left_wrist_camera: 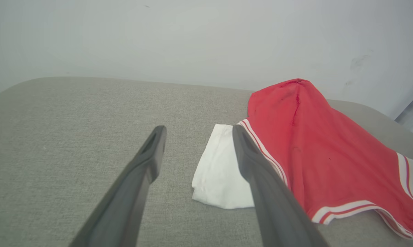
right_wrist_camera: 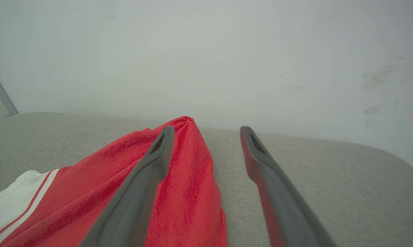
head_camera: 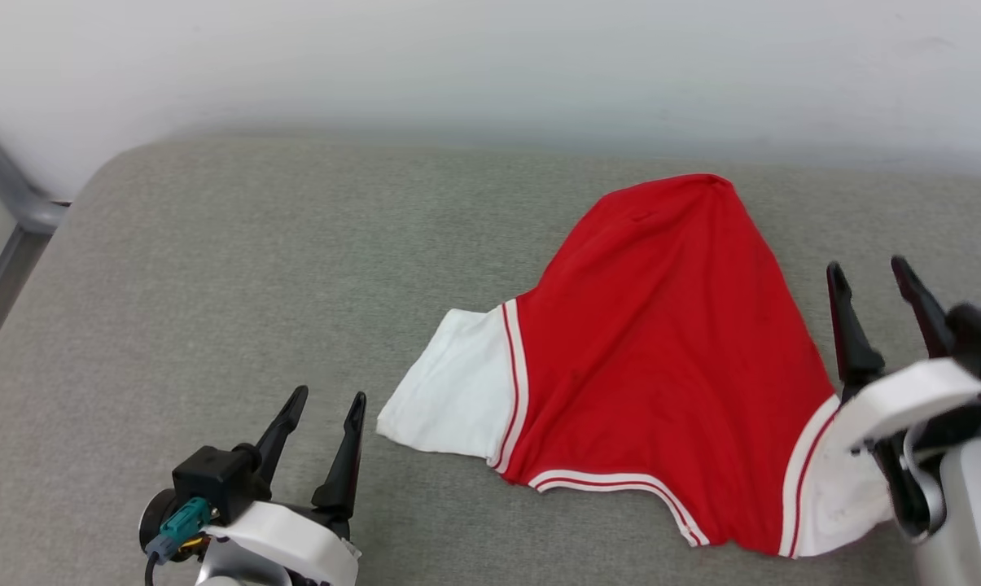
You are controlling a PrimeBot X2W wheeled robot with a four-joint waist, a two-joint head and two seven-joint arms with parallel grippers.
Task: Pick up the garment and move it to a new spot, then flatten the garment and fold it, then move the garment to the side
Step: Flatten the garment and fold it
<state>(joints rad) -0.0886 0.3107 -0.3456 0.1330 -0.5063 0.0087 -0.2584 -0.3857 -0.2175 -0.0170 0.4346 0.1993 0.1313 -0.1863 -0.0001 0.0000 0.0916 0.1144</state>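
**Item: garment**. Red shirt with white sleeves and red-white striped trim.
- Location: right half of the grey fabric-covered table, spread loosely. The far end is gathered to a raised peak close to the white wall.
- Hidden or cut off: the sleeve on the right side lies partly under the right arm's white casing in the head view. The right wrist view cuts the cloth at its lower edge. What lies beneath the upper layer cannot be made out.
- Writing: none readable; the side turned up is plain red.

**Item: left claw**. Fingers spread wide and empty, above bare table just beside the left sleeve and apart from it.

**Item: right claw**. Fingers parted and gripping nothing, beside the garment's right edge. Whether one finger touches the cloth cannot be told.

**Item: grey metal frame**. At the far left, cut off by the picture edge.
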